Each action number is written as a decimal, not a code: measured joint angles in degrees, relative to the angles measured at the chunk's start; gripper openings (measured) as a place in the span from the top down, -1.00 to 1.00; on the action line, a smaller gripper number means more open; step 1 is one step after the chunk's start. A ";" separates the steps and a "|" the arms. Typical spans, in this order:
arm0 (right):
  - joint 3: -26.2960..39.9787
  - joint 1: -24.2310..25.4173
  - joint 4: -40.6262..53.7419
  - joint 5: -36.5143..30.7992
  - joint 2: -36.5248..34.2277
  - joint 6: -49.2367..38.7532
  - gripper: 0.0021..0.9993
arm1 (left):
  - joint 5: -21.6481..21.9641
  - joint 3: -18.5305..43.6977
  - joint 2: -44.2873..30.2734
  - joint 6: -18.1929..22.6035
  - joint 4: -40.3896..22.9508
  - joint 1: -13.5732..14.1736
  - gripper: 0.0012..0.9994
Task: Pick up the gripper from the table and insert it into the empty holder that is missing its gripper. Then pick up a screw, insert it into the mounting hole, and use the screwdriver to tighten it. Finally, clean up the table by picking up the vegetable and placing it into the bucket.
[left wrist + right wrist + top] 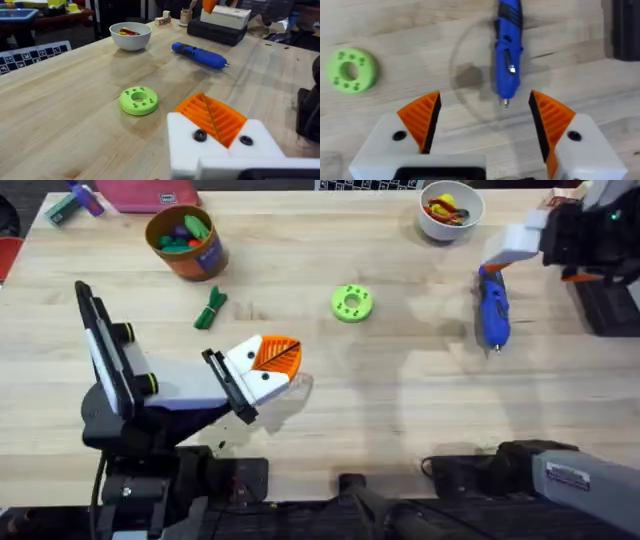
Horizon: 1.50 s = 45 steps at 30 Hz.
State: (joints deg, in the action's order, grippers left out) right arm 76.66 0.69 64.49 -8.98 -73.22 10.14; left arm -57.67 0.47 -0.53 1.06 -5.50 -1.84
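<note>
Two tools apart, right tool (485, 125) spread above blue screwdriver (508, 47)

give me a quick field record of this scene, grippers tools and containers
left gripper: low over the table's left middle, holds nothing, fingers closed
right gripper: open, above the screwdriver
screwdriver: blue, lying flat on the table
green ring: flat on the table's middle, several holes
white bowl: far side, red and yellow pieces inside
orange bucket: far left, green and blue items inside
green vegetable: on the table beside the bucket
</note>
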 joint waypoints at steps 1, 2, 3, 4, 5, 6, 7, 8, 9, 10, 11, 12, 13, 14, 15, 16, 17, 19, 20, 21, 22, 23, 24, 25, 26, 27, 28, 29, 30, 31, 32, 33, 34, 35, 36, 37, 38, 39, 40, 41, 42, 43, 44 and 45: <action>0.00 1.35 -0.07 0.00 -0.90 -0.63 -0.98 | 0.00 0.00 0.00 0.00 0.00 0.00 0.97; 0.03 2.66 -0.17 0.00 -1.93 -1.34 -0.99 | 0.00 0.00 0.00 0.00 0.00 0.01 0.97; 0.13 3.69 -0.17 0.00 -2.84 -1.88 -0.99 | 0.00 0.00 0.02 0.00 0.00 0.00 0.97; 0.31 4.77 -0.26 0.00 -3.84 -2.53 -0.99 | 0.00 0.00 0.00 0.00 0.00 0.00 0.97; 0.52 5.95 -0.66 0.03 -5.08 -3.13 -0.99 | 0.00 0.00 0.02 0.00 0.00 0.00 0.97; 0.65 6.86 -1.23 0.03 -6.09 -3.58 -0.98 | 0.00 0.00 0.02 0.00 0.00 0.00 0.97; 0.82 7.76 -1.90 0.01 -7.23 -4.17 -0.99 | 0.00 0.00 0.01 0.00 0.00 0.00 0.97; 0.95 8.53 -2.69 0.02 -8.42 -4.84 -0.99 | 0.00 0.00 0.02 0.00 0.00 0.01 0.97; 1.05 9.16 -3.32 0.00 -9.53 -5.58 -0.98 | 0.00 0.00 0.02 0.00 0.00 0.00 0.97; 1.10 9.72 -3.96 0.00 -10.86 -6.52 -0.98 | 0.00 0.00 0.01 0.00 0.00 0.00 0.97; 1.10 10.01 -4.46 0.00 -11.98 -7.29 -0.98 | 0.00 0.00 0.02 0.00 0.00 0.00 0.97; 1.10 10.17 -5.23 0.00 -13.31 -8.03 -0.99 | 0.00 0.00 0.02 0.00 0.00 0.00 0.97; 1.10 10.33 -6.04 0.04 -14.53 -8.67 -0.98 | 0.00 0.00 0.01 0.00 0.00 0.00 0.97; 1.10 10.40 -6.73 0.30 -15.68 -9.35 -0.98 | 0.00 0.00 0.02 0.00 0.00 0.02 0.97; 1.10 10.49 -7.36 0.91 -16.68 -10.20 -0.98 | 0.00 0.00 0.02 0.00 0.00 0.00 0.97; 1.12 10.61 -8.03 1.70 -17.90 -11.17 -0.98 | 0.00 0.00 0.01 0.00 0.00 0.01 0.97; 1.12 10.66 -8.62 2.33 -19.08 -11.98 -0.98 | 0.00 0.00 0.01 0.00 0.00 0.01 0.97; 1.14 10.75 -9.70 3.07 -21.07 -13.11 -0.98 | 0.00 0.00 0.02 0.00 0.00 0.00 0.97; 1.14 10.77 -10.25 3.37 -22.08 -13.63 -0.98 | 0.00 0.00 0.02 0.00 0.00 0.00 0.97; 1.16 10.80 -10.64 3.63 -22.98 -14.11 -0.98 | 0.00 0.00 0.02 0.00 0.00 0.02 0.97; 1.19 10.80 -10.88 3.90 -23.98 -14.62 -0.98 | 0.00 0.00 0.02 0.00 0.00 0.00 0.97; 1.19 10.80 -11.09 4.04 -24.96 -15.15 -0.98 | 0.00 0.00 0.00 0.00 0.00 0.02 0.97; 1.19 10.80 -11.38 4.14 -25.74 -15.58 -0.98 | 0.00 0.00 0.02 0.00 0.00 0.00 0.97; 1.19 10.80 -11.82 4.16 -26.53 -15.90 -0.98 | 0.00 0.00 0.02 0.00 0.00 0.00 0.97; 1.19 10.82 -12.36 4.20 -27.32 -16.21 -0.98 | 0.00 0.00 0.01 0.00 0.00 0.02 0.97; 1.19 10.86 -13.09 4.20 -28.11 -16.48 -0.98 | 0.00 0.00 0.02 0.00 0.00 0.00 0.97; 1.19 10.93 -13.76 4.20 -28.79 -16.66 -0.98 | 0.00 0.00 0.02 0.00 0.00 0.00 0.97; 1.19 11.03 -14.25 4.20 -29.32 -16.84 -0.98 | 0.00 0.00 0.01 0.00 0.00 0.01 0.97; 1.19 11.15 -14.72 4.19 -29.83 -16.98 -0.98 | 0.00 0.00 0.02 0.00 0.00 0.00 0.97; 1.19 11.32 -15.02 4.18 -30.22 -17.08 -0.98 | 0.00 0.00 0.00 0.00 0.00 0.00 0.97; 1.19 11.54 -15.22 4.19 -30.55 -17.23 -0.98 | 0.00 0.00 0.02 0.00 0.00 0.00 0.97; 1.19 11.83 -15.32 4.21 -30.90 -17.28 -0.98 | 0.00 0.00 0.02 0.00 0.00 0.00 0.97; 1.19 12.10 -15.37 4.22 -31.19 -17.36 -0.98 | 0.00 0.00 0.02 0.00 0.00 0.00 0.97; 1.21 12.45 -15.37 4.22 -31.61 -17.47 -0.98 | 0.00 0.00 0.02 0.00 0.00 0.00 0.97; 1.21 12.76 -15.39 4.20 -32.05 -17.47 -0.97 | 0.00 0.00 0.02 0.00 0.00 0.00 0.97; 1.21 13.01 -15.41 4.20 -32.57 -17.47 -0.97 | 0.00 0.00 0.02 0.00 0.00 0.00 0.97; 1.23 13.25 -15.43 4.20 -33.18 -17.47 -0.96 | 0.00 0.00 0.00 0.00 0.00 0.00 0.97; 1.23 13.41 -15.46 4.20 -33.81 -17.49 -0.96 | 0.00 0.00 0.02 0.00 0.00 0.01 0.97; 1.23 13.52 -15.56 4.19 -34.43 -17.49 -0.93 | 0.00 0.00 0.02 0.00 0.00 0.00 0.97; 1.23 13.57 -15.69 4.20 -34.92 -17.49 -0.91 | 0.00 0.00 0.02 0.00 0.00 0.00 0.97; 1.23 13.57 -16.00 4.20 -35.44 -17.49 -0.90 | 0.00 0.00 0.02 0.00 0.00 0.01 0.97; 1.23 13.57 -16.29 4.20 -35.81 -17.49 -0.90 | 0.00 0.00 0.01 0.00 0.00 0.00 0.97; 1.23 13.57 -16.48 4.20 -36.07 -17.49 -0.90 | 0.00 0.00 0.02 0.00 0.00 0.00 0.97; 1.23 13.57 -16.71 4.20 -36.28 -17.49 -0.90 | 0.00 0.00 0.02 0.00 0.00 0.01 0.97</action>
State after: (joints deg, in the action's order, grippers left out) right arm 77.89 14.26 47.78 -4.77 -109.50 -7.35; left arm -57.67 0.47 -0.51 1.06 -5.50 -1.83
